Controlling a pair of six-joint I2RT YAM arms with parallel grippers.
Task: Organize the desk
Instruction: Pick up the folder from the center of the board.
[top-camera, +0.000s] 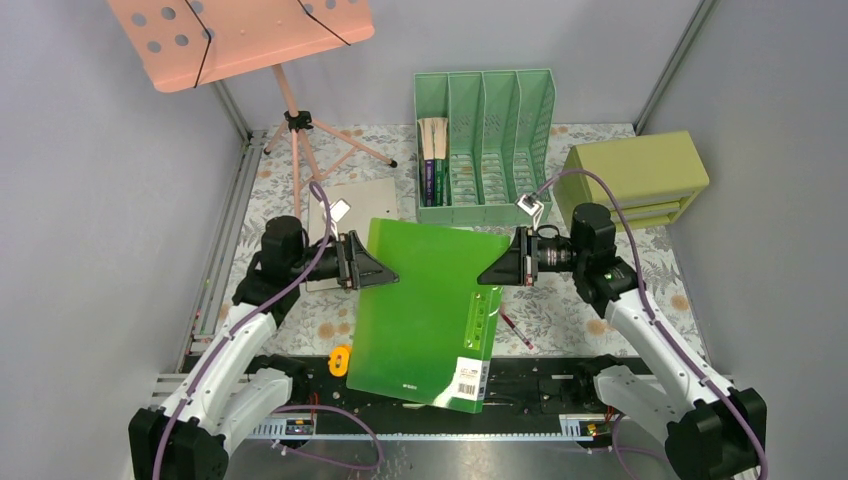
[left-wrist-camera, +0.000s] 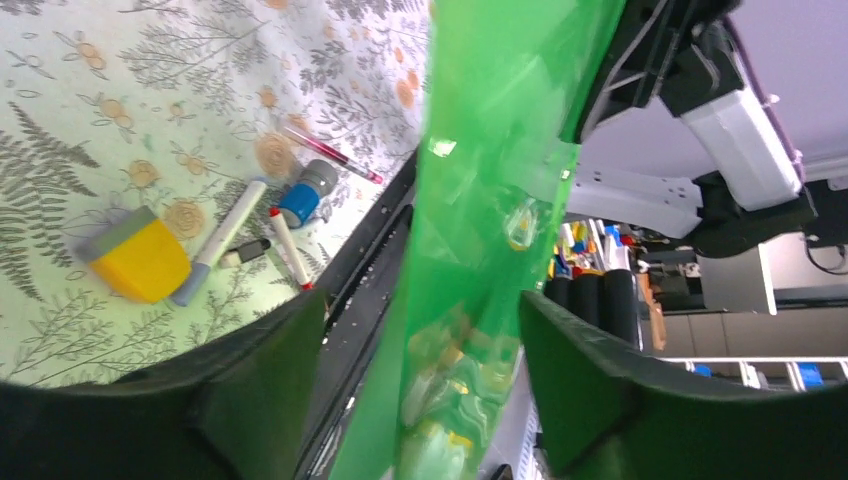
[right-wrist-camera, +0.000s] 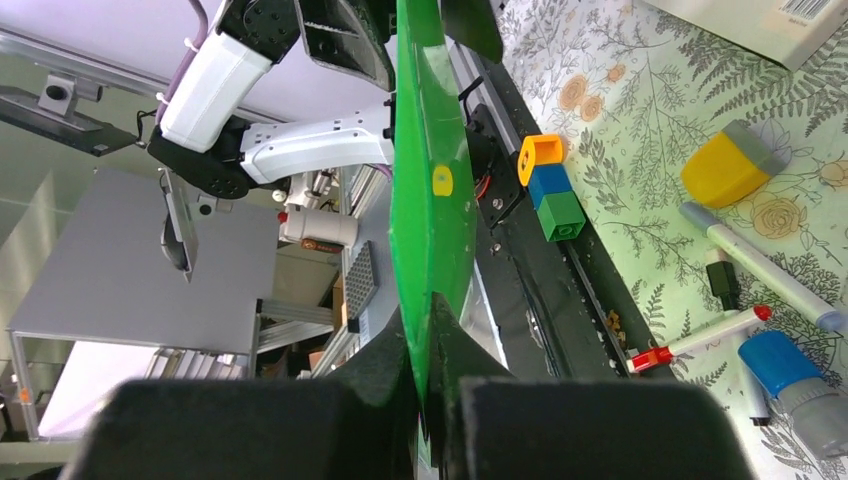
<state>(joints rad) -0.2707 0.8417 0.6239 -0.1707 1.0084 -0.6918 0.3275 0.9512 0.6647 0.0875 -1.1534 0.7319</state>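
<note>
A large green plastic folder (top-camera: 425, 310) hangs tilted above the fern-printed desk (top-camera: 570, 310), between my two grippers. My right gripper (top-camera: 490, 273) is shut on the folder's right edge. In the right wrist view its fingertips (right-wrist-camera: 450, 330) pinch the thin green sheet (right-wrist-camera: 425, 180). My left gripper (top-camera: 385, 277) is open at the folder's left edge. In the left wrist view the folder (left-wrist-camera: 480, 250) stands between the two wide-apart fingers (left-wrist-camera: 250, 390), with gaps on both sides.
A green file organizer (top-camera: 485, 145) holding books (top-camera: 433, 160) stands at the back. An olive drawer box (top-camera: 635, 178) is at the right, a pink music stand (top-camera: 240, 35) at back left, and a grey notebook (top-camera: 350, 205) behind the folder. Markers (left-wrist-camera: 220, 240), a yellow eraser (left-wrist-camera: 140, 262), a red pen (top-camera: 516, 328) and stacked blocks (right-wrist-camera: 548, 185) lie under the folder.
</note>
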